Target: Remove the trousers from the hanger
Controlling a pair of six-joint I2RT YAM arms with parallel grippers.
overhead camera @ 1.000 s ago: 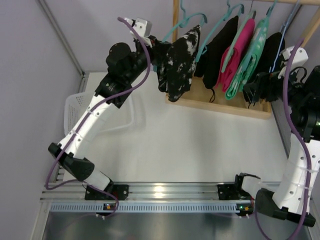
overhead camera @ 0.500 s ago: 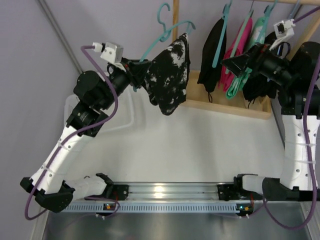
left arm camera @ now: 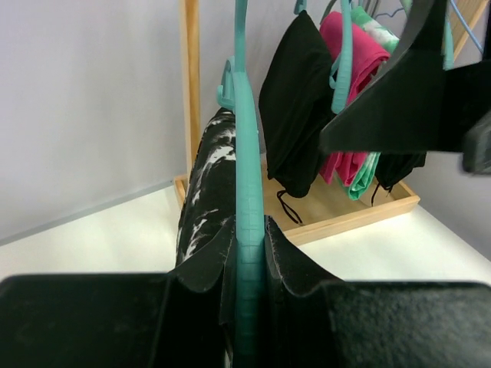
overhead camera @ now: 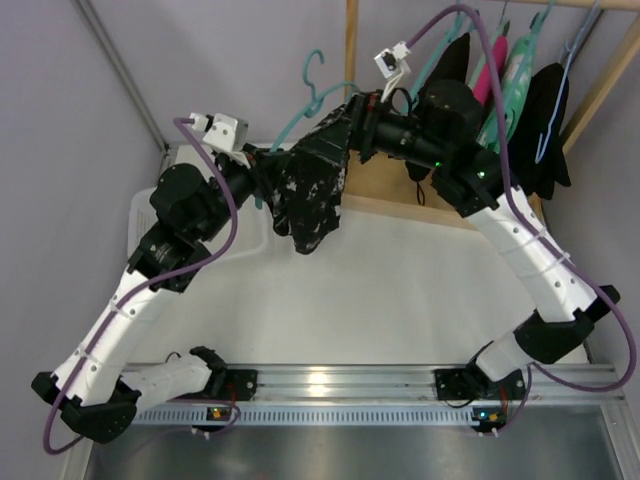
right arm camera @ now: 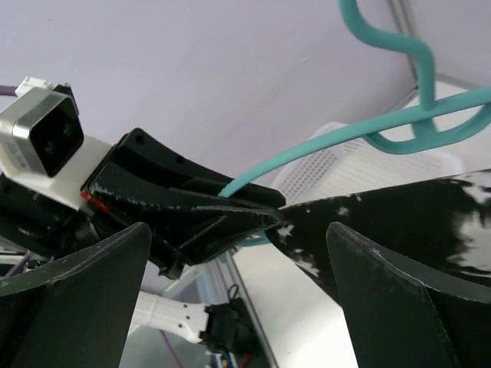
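Observation:
The teal hanger [overhead camera: 300,105] is off the rail and carries the black-and-white trousers [overhead camera: 312,190], which hang above the table's back left. My left gripper [overhead camera: 264,166] is shut on the hanger's left arm. In the left wrist view the hanger's bar [left arm camera: 249,230] is clamped between the fingers, with the trousers [left arm camera: 209,180] draped just beyond. My right gripper [overhead camera: 353,128] is open at the trousers' upper right edge. In the right wrist view its jaws [right arm camera: 238,230] stand wide apart, facing the trousers [right arm camera: 414,222], the hanger [right arm camera: 383,134] and the left gripper [right arm camera: 180,203].
A wooden rack [overhead camera: 351,40] with a tray base [overhead camera: 455,208] stands at the back. Teal hangers with black [overhead camera: 548,110], pink [overhead camera: 497,62] and green [overhead camera: 522,70] garments hang on it behind the right arm. A white basket [overhead camera: 146,215] sits at the far left.
My left gripper has drawn the hanger and trousers left and down, off the rail. My right arm has swung from the right side across to the trousers, jaws open.

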